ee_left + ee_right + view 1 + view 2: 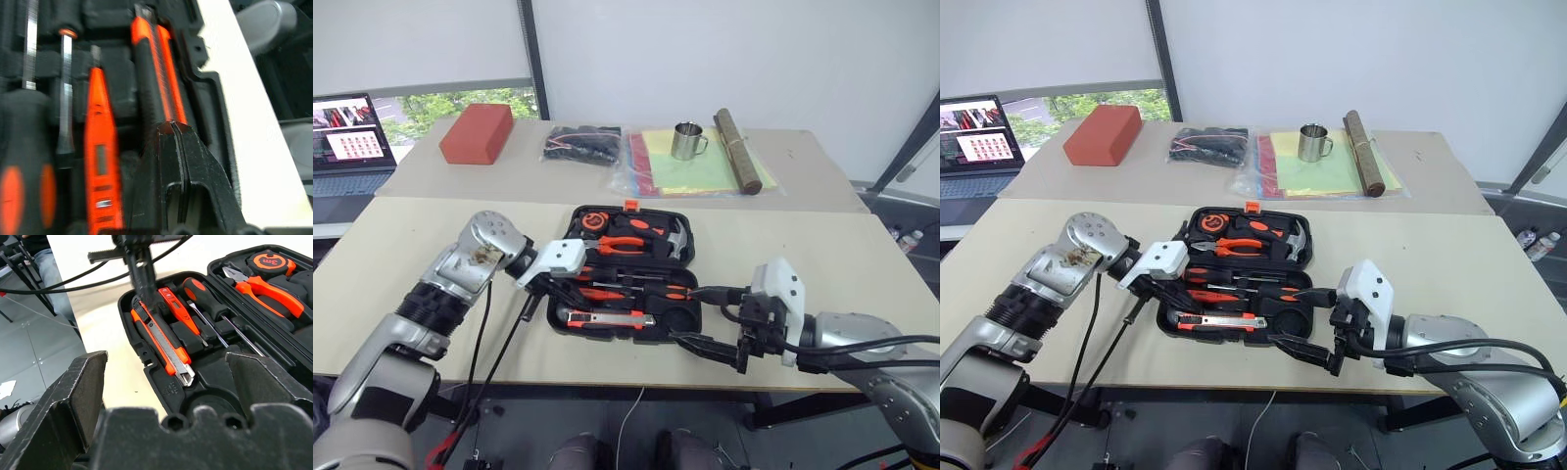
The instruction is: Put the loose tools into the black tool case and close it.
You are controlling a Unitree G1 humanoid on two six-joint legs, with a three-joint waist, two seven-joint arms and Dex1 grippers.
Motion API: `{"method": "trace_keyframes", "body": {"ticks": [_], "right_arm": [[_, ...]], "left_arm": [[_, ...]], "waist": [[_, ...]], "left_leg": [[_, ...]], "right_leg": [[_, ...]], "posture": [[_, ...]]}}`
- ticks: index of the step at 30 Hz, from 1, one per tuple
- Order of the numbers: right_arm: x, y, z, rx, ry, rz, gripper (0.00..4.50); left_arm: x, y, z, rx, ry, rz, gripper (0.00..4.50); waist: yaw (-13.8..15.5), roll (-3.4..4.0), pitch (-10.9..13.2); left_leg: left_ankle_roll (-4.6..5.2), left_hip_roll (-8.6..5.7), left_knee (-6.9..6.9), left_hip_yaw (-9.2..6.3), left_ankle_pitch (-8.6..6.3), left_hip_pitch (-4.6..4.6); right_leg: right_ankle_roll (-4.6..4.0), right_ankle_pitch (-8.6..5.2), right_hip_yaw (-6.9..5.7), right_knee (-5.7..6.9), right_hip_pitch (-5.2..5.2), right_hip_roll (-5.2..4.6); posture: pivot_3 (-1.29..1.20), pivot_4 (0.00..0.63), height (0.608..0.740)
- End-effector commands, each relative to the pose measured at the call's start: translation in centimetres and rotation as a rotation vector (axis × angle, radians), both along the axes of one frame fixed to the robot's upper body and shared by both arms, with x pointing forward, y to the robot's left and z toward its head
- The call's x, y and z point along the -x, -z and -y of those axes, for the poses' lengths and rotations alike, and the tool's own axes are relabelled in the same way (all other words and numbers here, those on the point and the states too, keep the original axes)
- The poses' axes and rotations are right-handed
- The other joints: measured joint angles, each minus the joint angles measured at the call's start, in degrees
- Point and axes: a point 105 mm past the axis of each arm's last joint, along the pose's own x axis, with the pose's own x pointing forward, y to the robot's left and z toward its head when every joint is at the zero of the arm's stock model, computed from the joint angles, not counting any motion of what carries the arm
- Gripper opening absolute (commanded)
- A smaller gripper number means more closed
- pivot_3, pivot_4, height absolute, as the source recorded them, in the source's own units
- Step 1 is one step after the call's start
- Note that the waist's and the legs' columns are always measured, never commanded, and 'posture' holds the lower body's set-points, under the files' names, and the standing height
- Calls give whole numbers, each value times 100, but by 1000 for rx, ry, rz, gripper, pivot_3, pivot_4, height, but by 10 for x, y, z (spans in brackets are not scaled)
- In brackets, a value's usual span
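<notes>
On the pale rectangular surface [411,235], the flat black moulded-plastic tool case [625,274] is lying open, its near half facing the robot and its lid half beyond. In the near half's recesses the chunky orange-and-black utility knife [164,340] is resting along the front edge, with the all-orange tester pen [98,161] and two slim black-handled screwdrivers [215,318] just behind it, their long axes all running side to side, parallel to the hinge. The left gripper [174,134] is hanging over the near-left corner with its fingers pressed together and holding nothing, its tip just above the knife's left end. The right gripper [710,318] is hovering off the case's near-right corner, its fingers spread wide and empty. With the tools apparently seated, closing seems to come next; the lid's far edge lies beyond both fingers, and the left arm looks slightly nearer.
</notes>
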Motion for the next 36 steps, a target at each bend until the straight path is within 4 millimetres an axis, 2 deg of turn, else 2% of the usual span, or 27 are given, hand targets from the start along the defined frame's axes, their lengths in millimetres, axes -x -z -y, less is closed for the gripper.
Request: {"method": "trace_keyframes", "body": {"ticks": [1,7,12,14,21,26,29,36], "right_arm": [[0,-6,1,-15,3,26,4500],[0,-6,1,-16,6,24,4500],[2,-5,1,-12,6,22,4500],[2,-5,2,-9,8,21,4500],[2,-4,2,-8,10,21,4500],[2,-5,3,-9,12,22,4500],[2,-5,2,-11,13,21,4500],[3,-4,2,-13,16,17,4500]], "left_arm": [[-1,-8,5,13,27,41,28],[-8,0,7,-6,27,78,28],[-3,-24,16,116,12,-1,28],[-5,-27,16,121,6,-1,28],[-8,2,10,30,24,35,28],[-15,36,12,-33,7,91,28],[-15,49,13,-46,12,98,28],[-14,56,5,-50,-1,104,28]], "waist": [[3,0,0],[2,1,0],[1,0,0],[-2,0,0],[-5,0,0],[38,4,-3],[71,6,-6],[82,27,-49]], "left_leg": [[0,-1,0,0,0,0],[0,-1,1,1,0,1],[0,-1,3,1,0,1],[0,0,3,1,0,1],[0,-1,3,3,0,2],[0,-2,3,1,0,9],[0,-2,3,0,-1,32],[-37,2,3,-4,-24,47]], "right_leg": [[0,0,0,0,1,-1],[1,0,1,0,1,0],[2,1,1,2,3,-1],[2,0,2,1,2,-1],[1,1,1,2,3,2],[0,2,1,0,11,-4],[6,4,2,-3,34,-13],[30,12,6,-4,41,-22]], "posture": [[0,150,736],[0,150,736],[0,150,736],[0,150,736],[0,150,736],[0,150,736],[0,150,736],[0,150,736]]}}
